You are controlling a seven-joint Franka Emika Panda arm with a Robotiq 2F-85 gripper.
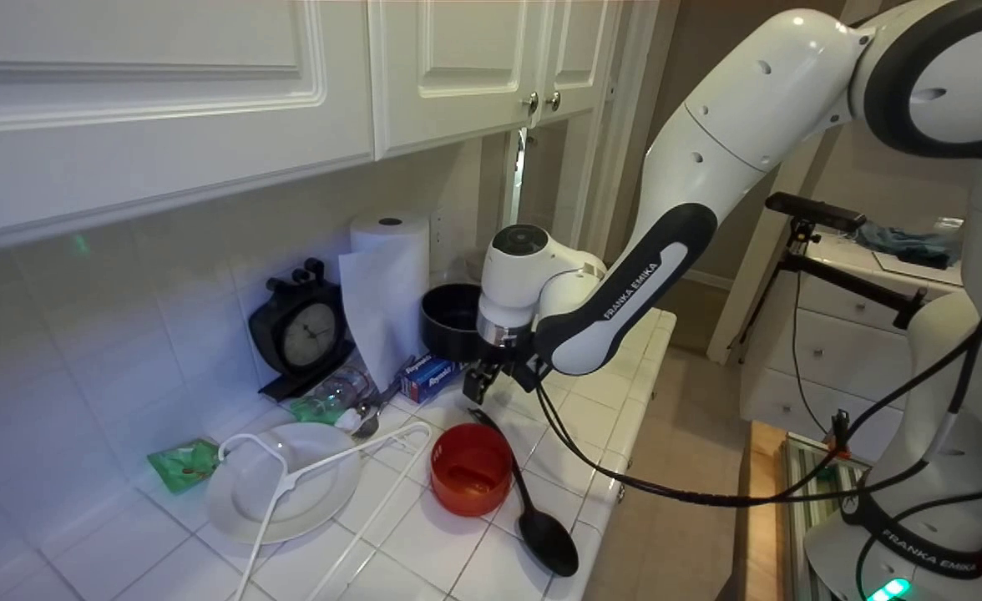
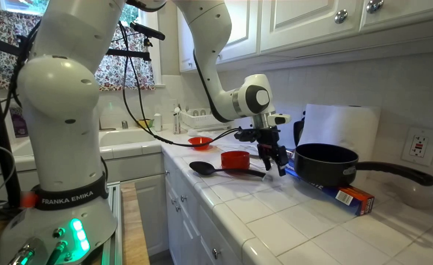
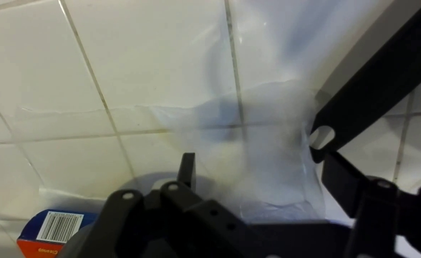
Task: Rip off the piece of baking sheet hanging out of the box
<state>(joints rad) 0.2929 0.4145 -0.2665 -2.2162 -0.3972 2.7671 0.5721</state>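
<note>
The blue baking-sheet box (image 1: 431, 377) lies on the counter by the wall; its orange-and-blue end (image 2: 362, 206) shows in an exterior view and also at the lower left in the wrist view (image 3: 58, 229). A thin translucent sheet (image 3: 267, 150) comes out of the box and lies over the tiles. My gripper (image 3: 262, 175) is open, pointing down, with its fingers wide apart and the sheet between and below them. In both exterior views the gripper (image 1: 503, 384) (image 2: 275, 170) hangs low beside the box, just above the counter. Whether a finger touches the sheet, I cannot tell.
A black pot (image 2: 323, 169) rests on the box, its handle toward the outlet. A black spoon (image 1: 548, 538) has its handle end near my right finger in the wrist view. A red cup (image 1: 470, 476), paper towel roll (image 1: 391, 275), black clock, plate and white hanger stand nearby.
</note>
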